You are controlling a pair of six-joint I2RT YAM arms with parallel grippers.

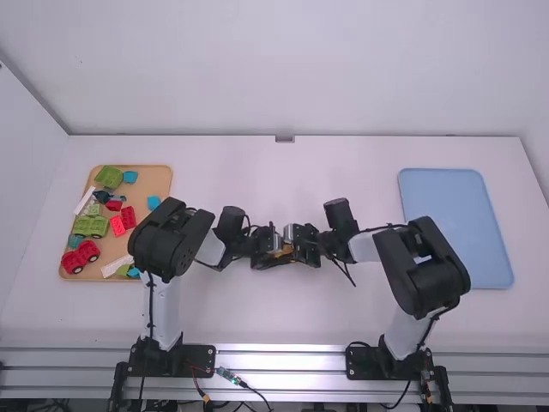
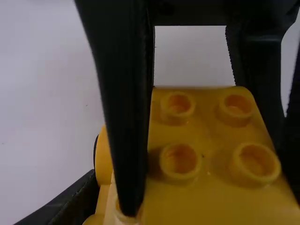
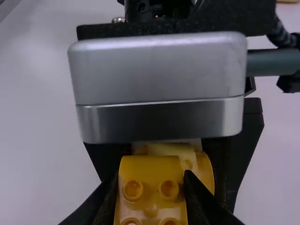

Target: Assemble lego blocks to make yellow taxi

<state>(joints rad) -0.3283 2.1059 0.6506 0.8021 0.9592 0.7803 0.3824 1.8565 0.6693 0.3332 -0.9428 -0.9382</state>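
Btwn L gripper point(image 1: 273, 251) & R gripper point(image 1: 297, 248), 2+ yellow pcs point(image 2: 208, 133)

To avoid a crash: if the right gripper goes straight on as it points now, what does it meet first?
The right gripper, with its yellow block: most likely the round-edged yellow piece at the left gripper; they may already touch, depth is unclear.

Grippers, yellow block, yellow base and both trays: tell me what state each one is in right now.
left gripper: shut on yellow base
right gripper: shut on yellow block
yellow block: held studs out; can't tell if fully seated
yellow base: held
wooden tray: loaded
blue tray: flat on table
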